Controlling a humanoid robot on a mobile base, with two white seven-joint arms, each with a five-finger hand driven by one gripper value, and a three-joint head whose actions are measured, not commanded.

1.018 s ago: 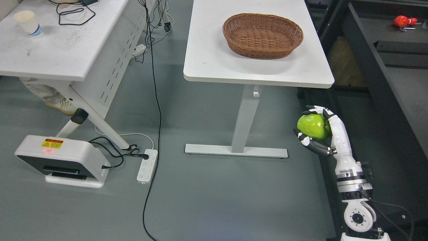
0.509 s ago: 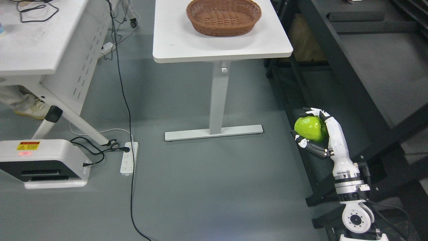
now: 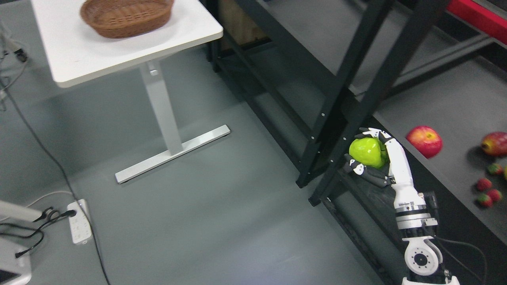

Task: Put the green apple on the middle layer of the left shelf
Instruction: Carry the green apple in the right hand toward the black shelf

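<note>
A bright green apple (image 3: 365,152) sits in my right hand (image 3: 368,154), whose white and black fingers (image 3: 372,132) curl over its top and under its side. The arm rises from the lower right corner. The hand hovers in front of a black metal shelf unit (image 3: 344,91), just left of a shelf board (image 3: 455,114) that carries fruit. My left hand is out of view.
On the shelf board lie a red apple (image 3: 424,141), another red fruit (image 3: 495,143) and small strawberries (image 3: 488,189). A white table (image 3: 130,51) with a wicker basket (image 3: 126,16) stands at upper left. A power strip (image 3: 79,221) and cables lie on the grey floor.
The whole picture has swung right, so the camera has turned: table and basket slid left, the black shelves and fruit came into view. The hand keeps the apple at the same spot in the picture.
</note>
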